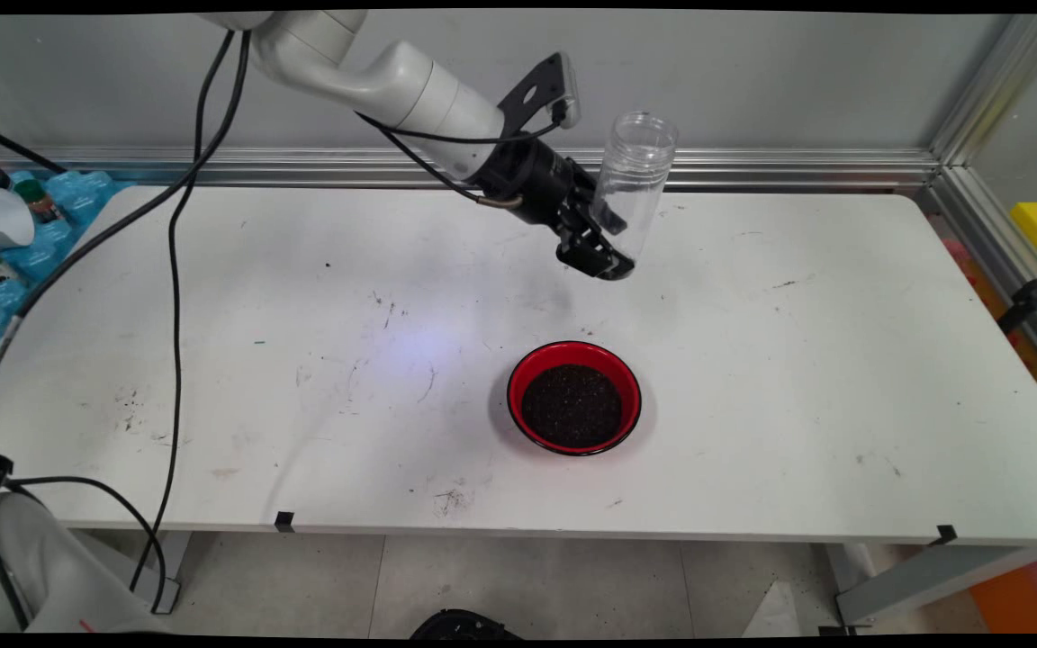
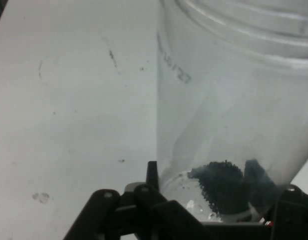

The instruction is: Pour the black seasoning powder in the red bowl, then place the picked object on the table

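My gripper point(image 1: 607, 241) is shut on a clear plastic jar point(image 1: 631, 175) and holds it in the air above the table's far middle. The jar stands nearly upright, mouth up, leaning slightly right. In the hand view the jar point(image 2: 233, 100) fills the right half, with a small clump of dark grains point(image 2: 221, 186) at its bottom. A red bowl point(image 1: 574, 397) full of dark grains sits on the table point(image 1: 302, 315), below and in front of the gripper, apart from it.
Black cables point(image 1: 175, 270) hang from the arm over the table's left part. Blue packets and small bottles point(image 1: 23, 225) lie off the left edge. A metal rail point(image 1: 798, 166) runs along the wall behind. Scattered dark specks mark the tabletop.
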Controlling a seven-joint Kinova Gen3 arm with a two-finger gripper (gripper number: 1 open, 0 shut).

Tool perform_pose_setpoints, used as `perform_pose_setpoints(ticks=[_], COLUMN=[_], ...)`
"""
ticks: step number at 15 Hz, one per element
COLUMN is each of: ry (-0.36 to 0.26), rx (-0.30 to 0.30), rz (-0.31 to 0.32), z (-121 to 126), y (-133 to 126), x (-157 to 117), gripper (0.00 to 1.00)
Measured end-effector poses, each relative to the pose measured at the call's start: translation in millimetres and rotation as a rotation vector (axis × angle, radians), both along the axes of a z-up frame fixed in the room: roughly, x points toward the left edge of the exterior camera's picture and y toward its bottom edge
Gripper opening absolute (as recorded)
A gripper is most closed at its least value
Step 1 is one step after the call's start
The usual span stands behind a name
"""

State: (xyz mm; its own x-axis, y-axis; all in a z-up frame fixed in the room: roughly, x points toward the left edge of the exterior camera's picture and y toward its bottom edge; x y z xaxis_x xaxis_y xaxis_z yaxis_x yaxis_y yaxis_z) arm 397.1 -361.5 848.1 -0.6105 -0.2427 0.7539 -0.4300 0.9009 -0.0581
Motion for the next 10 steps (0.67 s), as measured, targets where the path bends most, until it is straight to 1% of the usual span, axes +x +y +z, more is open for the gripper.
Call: perform_pose_setpoints(ticks=[6,10], ry=[0.007,0.008], rx=[0.045,0.059], rz=[0.031,0.046], z=[-14.9,-25.0], y=[-1.6,-3.8], x=[5.1,8.9], gripper=[0.0,0.0])
